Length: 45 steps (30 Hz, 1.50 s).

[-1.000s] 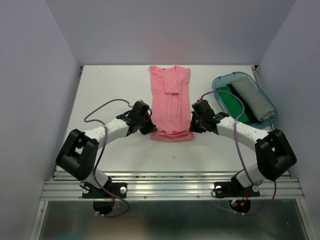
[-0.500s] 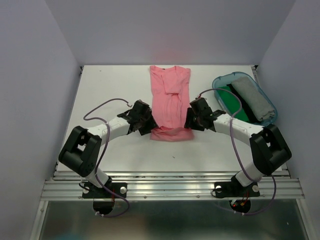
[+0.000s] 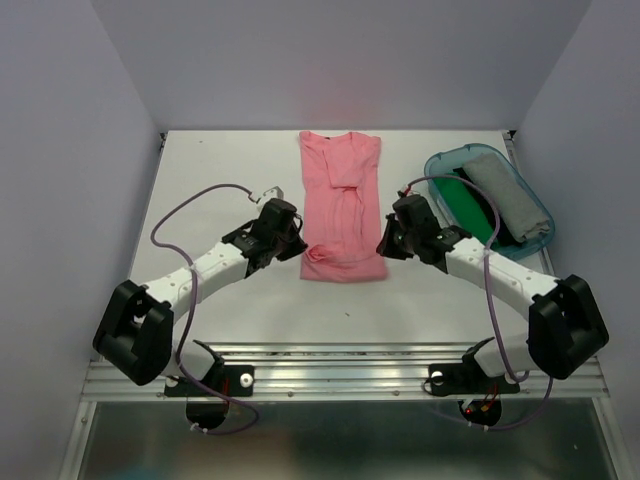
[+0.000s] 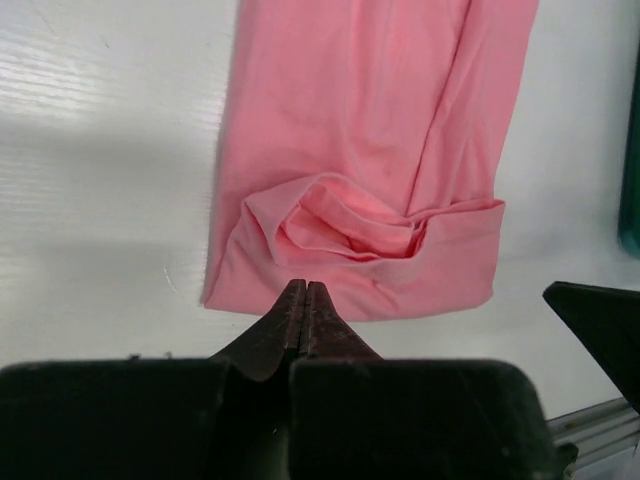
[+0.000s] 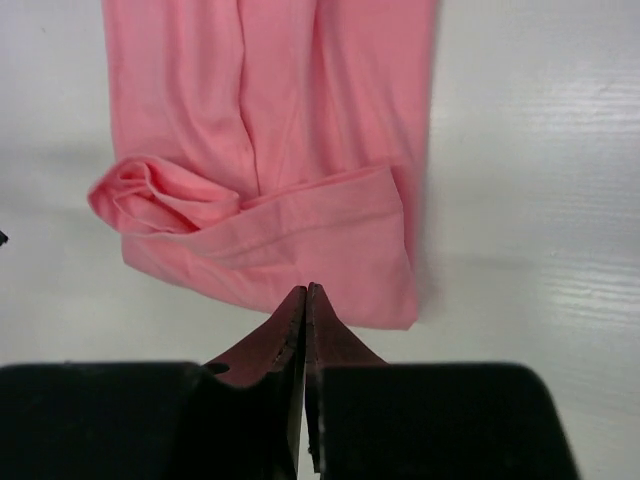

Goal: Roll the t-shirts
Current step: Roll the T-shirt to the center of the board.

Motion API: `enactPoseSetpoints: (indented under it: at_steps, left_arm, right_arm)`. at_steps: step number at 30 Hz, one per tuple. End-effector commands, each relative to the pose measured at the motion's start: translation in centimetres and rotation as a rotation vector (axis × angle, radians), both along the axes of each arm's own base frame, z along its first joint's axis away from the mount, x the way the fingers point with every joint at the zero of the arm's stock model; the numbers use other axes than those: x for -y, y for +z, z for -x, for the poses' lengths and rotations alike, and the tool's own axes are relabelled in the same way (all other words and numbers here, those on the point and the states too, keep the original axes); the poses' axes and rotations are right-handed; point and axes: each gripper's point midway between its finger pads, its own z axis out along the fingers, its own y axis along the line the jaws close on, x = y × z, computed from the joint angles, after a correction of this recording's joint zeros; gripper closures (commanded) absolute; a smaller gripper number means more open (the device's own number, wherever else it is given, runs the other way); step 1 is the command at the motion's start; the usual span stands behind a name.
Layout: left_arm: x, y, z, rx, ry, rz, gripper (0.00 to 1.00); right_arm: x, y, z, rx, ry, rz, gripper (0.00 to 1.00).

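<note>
Left arm: reaches from its base at the near left corner diagonally inward and lies low over the worktop (image 3: pixel 220 170), with a purple cable (image 3: pixel 186 214) looping above the forearm. Left gripper (image 3: pixel 297 243): fingers pressed together, tips at the left part of the shirt's near end; no cloth is pinched between them. Right arm: mirrors the left one from the near right corner, forearm low and angled inward. Right gripper (image 3: pixel 386 244): fingers together, tips at the right side of the shirt's near end; no pinch on the cloth either. Pink t-shirt (image 3: pixel 340 195): lies on the middle of the worktop, folded lengthwise into a narrow strip that runs from the back edge toward the arms, between the two grippers. Its near end is turned over once into a loose band. Teal tub (image 3: pixel 432 166): translucent, oval, set at the right of the worktop, apart from the shirt and just beyond the right forearm. Tub contents: a green cloth (image 3: pixel 462 207) on the inner side and a grey cloth (image 3: pixel 505 195) on the outer side, lying lengthwise side by side. View notes: only the top camera shows the tub, its contents and both arms in full. The left wrist camera shows the turned band bunched into a puckered hollow near its left end. The right wrist camera shows the same band lying flatter at its right end.
</note>
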Motion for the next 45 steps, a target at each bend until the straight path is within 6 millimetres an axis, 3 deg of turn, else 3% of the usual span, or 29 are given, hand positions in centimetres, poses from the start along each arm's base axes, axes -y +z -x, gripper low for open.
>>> enactPoseSetpoints:
  at_steps: [1,5,9,13,19,27,36,40,45]
  left_arm:
    - [1.7,-0.4,1.4,0.024,-0.134,-0.005,1.00]
    - [3.7,-1.4,2.3,-0.010,-0.263,0.028,1.00]
    - [4.4,-3.3,2.9,-0.079,-0.343,-0.003,1.00]
    - [4.7,-3.6,3.0,-0.092,-0.371,-0.008,1.00]
    - [5.0,-4.1,2.2,-0.105,-0.373,-0.041,1.00]
    - [6.0,-5.2,-0.5,-0.116,-0.363,-0.103,1.00]
    - [5.1,-4.0,-4.3,-0.050,-0.250,-0.208,1.00]
    - [4.8,-4.0,-4.5,-0.053,-0.229,-0.223,1.00]
    - [4.5,-1.7,-3.5,-0.015,-0.228,-0.179,1.00]
  right_arm:
    - [-0.6,-1.2,0.8,-0.042,0.028,-0.038,0.99]
    - [-1.6,-1.2,0.3,-0.050,0.071,-0.046,0.99]
    - [-2.3,-1.9,-0.1,-0.073,0.095,-0.043,0.99]
    - [-2.2,-2.1,-0.3,-0.075,0.091,-0.034,0.99]
    - [-2.3,-2.1,-0.4,-0.075,0.087,-0.037,0.99]
    - [-2.1,-1.9,-0.3,-0.069,0.081,-0.036,0.99]
    - [-2.0,-1.7,-0.1,-0.070,0.077,-0.040,0.99]
    - [-2.2,-1.5,-0.3,-0.064,0.082,-0.042,0.99]
    - [-3.1,-1.2,-1.0,-0.060,0.102,-0.062,0.99]
